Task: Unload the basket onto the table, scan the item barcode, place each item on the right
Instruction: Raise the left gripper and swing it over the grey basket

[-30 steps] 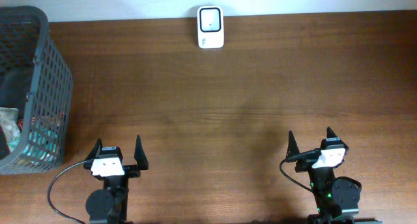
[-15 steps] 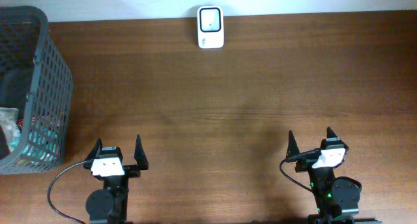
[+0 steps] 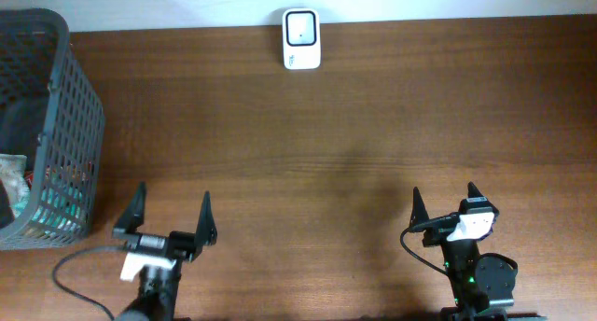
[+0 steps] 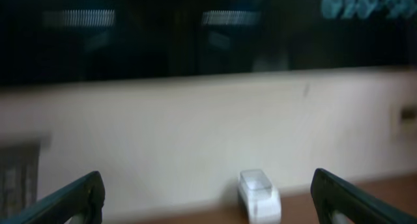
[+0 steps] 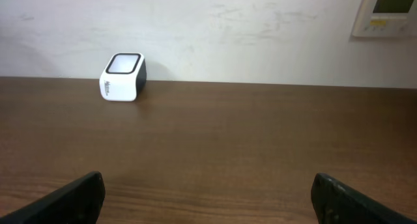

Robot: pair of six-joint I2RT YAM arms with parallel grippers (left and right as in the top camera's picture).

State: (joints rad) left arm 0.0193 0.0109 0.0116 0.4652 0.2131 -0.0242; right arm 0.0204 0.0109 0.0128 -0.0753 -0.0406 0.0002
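The white barcode scanner (image 3: 301,39) stands at the table's far edge, also in the left wrist view (image 4: 259,195) and the right wrist view (image 5: 122,76). Packaged items (image 3: 11,176) show dimly inside the dark mesh basket (image 3: 79,106) at the left; no barcode can be made out. My left gripper (image 3: 173,207) is open and empty near the front left, tilted up toward the wall, fingertips (image 4: 78,196) wide apart. My right gripper (image 3: 444,196) is open and empty at the front right, with bare wood between its fingers (image 5: 71,198).
The basket takes up the table's left edge. A pale wall (image 5: 260,28) rises behind the table, with a control panel (image 5: 389,9) mounted at its right. The left wrist view is blurred, and dark glass (image 4: 195,28) shows above the wall.
The left arm has pitched up, its wrist block sliding toward the front edge and its fingers spreading slightly forward. The right arm has not moved.
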